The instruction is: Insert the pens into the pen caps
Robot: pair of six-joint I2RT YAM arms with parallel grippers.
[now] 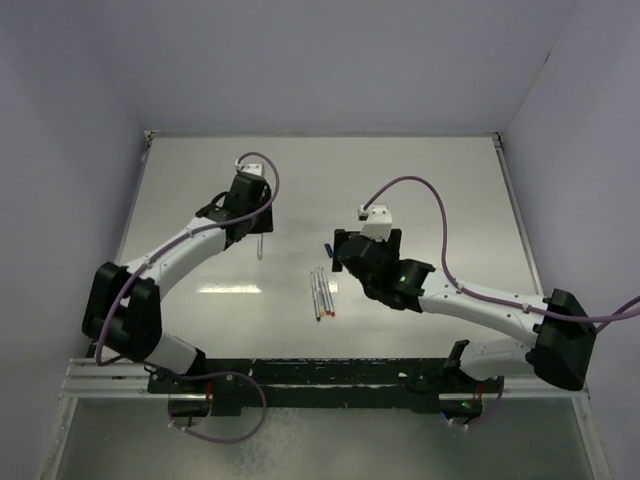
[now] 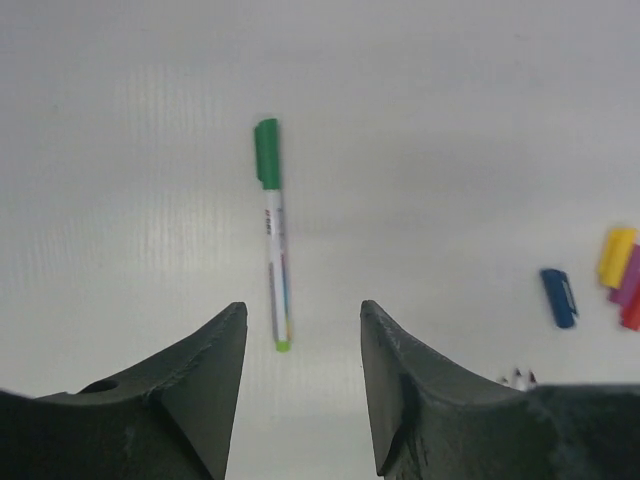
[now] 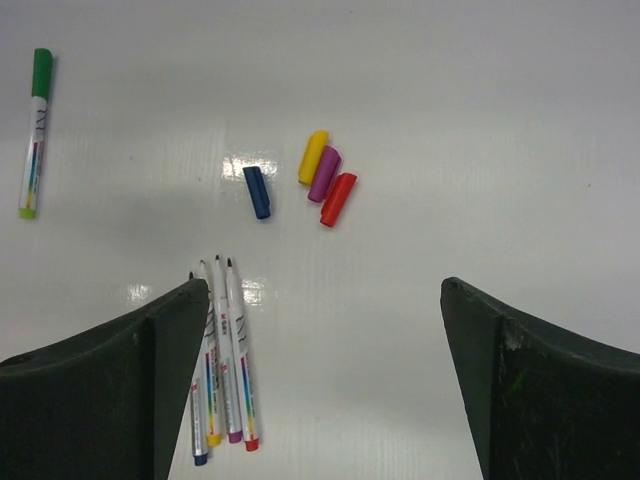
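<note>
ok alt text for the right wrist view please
Four uncapped pens lie side by side on a white table, beside the open right end effector. Beyond them sit blue, yellow, purple and red caps; a capped green pen lies far left.

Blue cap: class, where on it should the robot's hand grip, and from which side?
Across its long sides at mid-length, coming from above. The blue cap lies flat and alone, clear of the other three caps, leaving finger room.
</note>
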